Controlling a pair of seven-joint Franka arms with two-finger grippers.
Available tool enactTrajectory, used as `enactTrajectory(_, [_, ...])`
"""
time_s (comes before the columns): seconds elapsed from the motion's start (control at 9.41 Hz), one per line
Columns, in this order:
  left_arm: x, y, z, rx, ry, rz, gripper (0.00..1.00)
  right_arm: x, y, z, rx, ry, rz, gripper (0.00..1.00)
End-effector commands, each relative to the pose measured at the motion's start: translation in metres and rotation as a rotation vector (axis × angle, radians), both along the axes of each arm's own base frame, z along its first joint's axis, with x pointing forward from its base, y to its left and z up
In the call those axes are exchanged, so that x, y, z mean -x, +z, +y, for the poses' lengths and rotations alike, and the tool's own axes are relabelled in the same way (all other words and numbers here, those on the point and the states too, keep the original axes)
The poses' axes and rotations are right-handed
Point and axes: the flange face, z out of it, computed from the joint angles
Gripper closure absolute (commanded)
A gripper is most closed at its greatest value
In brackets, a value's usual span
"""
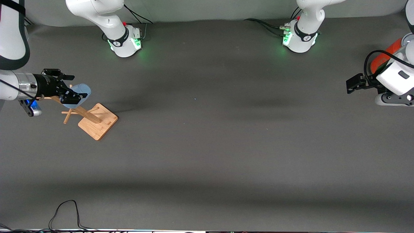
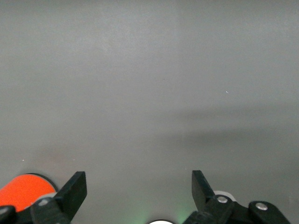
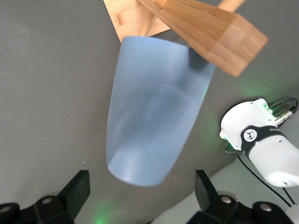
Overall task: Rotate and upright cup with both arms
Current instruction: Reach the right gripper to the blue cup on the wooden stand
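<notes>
Cup [image 1: 78, 94], left-centre of frame: hung mouth-down on wooden rack [image 1: 93, 120] peg, so it must be lifted off first. Right tool [image 1: 73, 87] straddles it, fingers apart, not clamped. Left tool [image 1: 355, 83] waits right edge, apart, empty, beside orange cylinder [image 1: 383, 57].

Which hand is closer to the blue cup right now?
Right. The right hand is at the light-blue cup hanging on the wooden rack, fingers open on either side of it. The left hand waits at the left arm's end of the table, open, beside the orange-red cylinder.
</notes>
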Motion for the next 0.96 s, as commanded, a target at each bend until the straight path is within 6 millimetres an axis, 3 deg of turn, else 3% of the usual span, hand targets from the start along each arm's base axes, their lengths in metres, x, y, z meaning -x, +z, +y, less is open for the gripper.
enactTrajectory(0.0, [0.004, 0.001, -0.004, -0.016, 0.01, 0.011, 0.0, -0.006, -0.023, -0.003, -0.022, -0.013, 0.019, 0.0])
enactTrajectory(0.21, [0.006, -0.001, -0.021, -0.021, 0.017, 0.015, 0.0, 0.002, -0.041, -0.014, -0.04, -0.006, 0.014, 0.0])
enactTrajectory(0.53, [0.007, 0.001, -0.032, -0.046, 0.016, 0.006, 0.0, -0.001, -0.044, -0.016, -0.043, 0.005, 0.006, 0.02])
enactTrajectory(0.85, [0.006, -0.001, -0.032, -0.046, 0.016, 0.009, 0.0, -0.001, -0.04, -0.013, -0.047, 0.017, -0.001, 0.44])
